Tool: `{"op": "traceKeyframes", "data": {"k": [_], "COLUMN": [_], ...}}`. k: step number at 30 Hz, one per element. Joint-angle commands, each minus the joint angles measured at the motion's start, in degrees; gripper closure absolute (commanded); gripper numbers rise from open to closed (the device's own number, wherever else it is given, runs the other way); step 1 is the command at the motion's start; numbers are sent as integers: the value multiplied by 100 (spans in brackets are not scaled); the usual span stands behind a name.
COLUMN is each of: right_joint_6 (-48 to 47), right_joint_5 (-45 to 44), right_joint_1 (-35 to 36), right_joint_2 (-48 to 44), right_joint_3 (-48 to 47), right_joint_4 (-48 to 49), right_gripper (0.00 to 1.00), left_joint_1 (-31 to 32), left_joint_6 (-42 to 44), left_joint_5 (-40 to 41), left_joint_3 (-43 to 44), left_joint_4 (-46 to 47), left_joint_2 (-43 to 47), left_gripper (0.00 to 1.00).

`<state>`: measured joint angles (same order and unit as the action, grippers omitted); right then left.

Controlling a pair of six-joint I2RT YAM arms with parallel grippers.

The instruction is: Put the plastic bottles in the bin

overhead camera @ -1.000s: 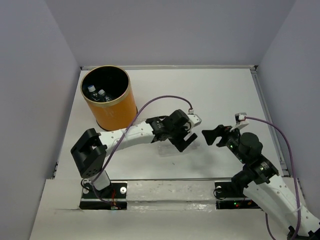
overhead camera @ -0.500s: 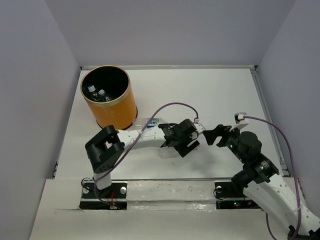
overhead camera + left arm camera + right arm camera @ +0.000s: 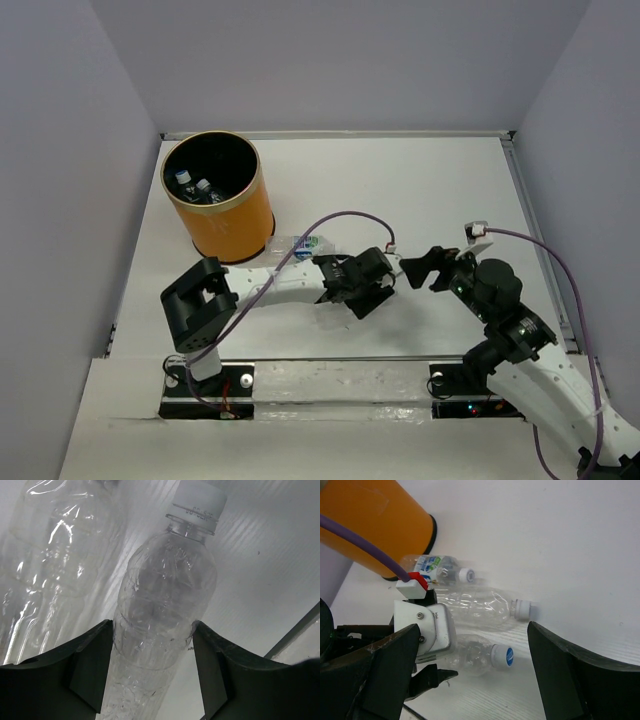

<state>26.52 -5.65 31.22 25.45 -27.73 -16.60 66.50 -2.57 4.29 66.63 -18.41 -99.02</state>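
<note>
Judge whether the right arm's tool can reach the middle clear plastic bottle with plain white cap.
Probably yes, once the left arm is out of the way: that middle bottle lies partly under it, before the open right tool; the left tool holds the nearer clear bottle.

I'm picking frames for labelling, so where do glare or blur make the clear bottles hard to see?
Left wrist: the middle bottle is sharp with small highlights; the left bottle is soft, streaked with glare. Right wrist: the labelled bottle by the bin looks slightly blurred. Top external: even light; clear plastic barely shows on the table.
</note>
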Motion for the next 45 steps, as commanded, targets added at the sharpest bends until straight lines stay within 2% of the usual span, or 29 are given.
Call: {"op": "traceKeyframes", "data": {"k": [1, 4, 8, 14, 15, 21, 25, 32, 34, 36, 37, 38, 40, 41, 42, 45], "right_joint_6": [-253, -297, -297, -437, -464, -446, -517, -691, -919, -1148, -1289, -1655, -2000, -2324, -2484, -3152], "right_joint_5": [-7, 195, 284, 354, 398, 829, 969, 1522, 1532, 1453, 1409, 1261, 971, 804, 750, 635], "right_joint_1": [-29, -29, -29, -29, -29, -29, -29, 42, 435, 664, 779, 902, 1157, 1210, 1211, 1360], "right_joint_2": [214, 477, 742, 1014, 1206, 1656, 1901, 2533, 2910, 3243, 3429, 3631, 4290, 4728, 4923, 5416], "right_joint_3": [-268, -277, -356, -383, -391, -269, -224, -338, -600, -846, -996, -1155, -1706, -1884, -2042, -2596], "right_joint_4": [174, 368, 543, 904, 930, 1203, 1291, 1528, 1528, 1441, 1371, 1274, 888, 686, 624, 404], "right_gripper": [9, 9, 9, 9, 9, 9, 9, 10, 10, 9, 9, 7, 7, 6, 6, 5], "left_joint_1": [109, 65, -155, -1216, -1558, -2457, -3027, -4679, -5364, -5497, -5533, -5569, -5622, -5630, -5630, -5630], "left_joint_6": [107, 195, 187, 38, -93, -472, -639, -1095, -1333, -1343, -1351, -1369, -1404, -1457, -1466, -1475], "left_joint_5": [325, 773, 845, 889, 871, 1213, 1731, 1926, 1751, 1942, 2057, 2084, 2067, 1997, 1918, 1550], "left_joint_3": [69, 17, 69, 244, 454, 1298, 1317, 1142, 993, 896, 869, 860, 852, 808, 782, 563], "left_joint_4": [57, 92, 110, 759, 813, 1226, 1639, 2052, 2244, 2473, 2492, 2492, 2361, 2317, 2290, 2211], "left_joint_2": [1375, 2042, 2720, 3582, 3635, 3785, 3908, 3557, 3434, 3320, 3276, 3232, 3118, 3108, 3117, 3345], "left_gripper": [74, 74, 74, 74, 74, 74, 73, 73, 73, 72, 71, 52, 30, 9, 1, 1]}}
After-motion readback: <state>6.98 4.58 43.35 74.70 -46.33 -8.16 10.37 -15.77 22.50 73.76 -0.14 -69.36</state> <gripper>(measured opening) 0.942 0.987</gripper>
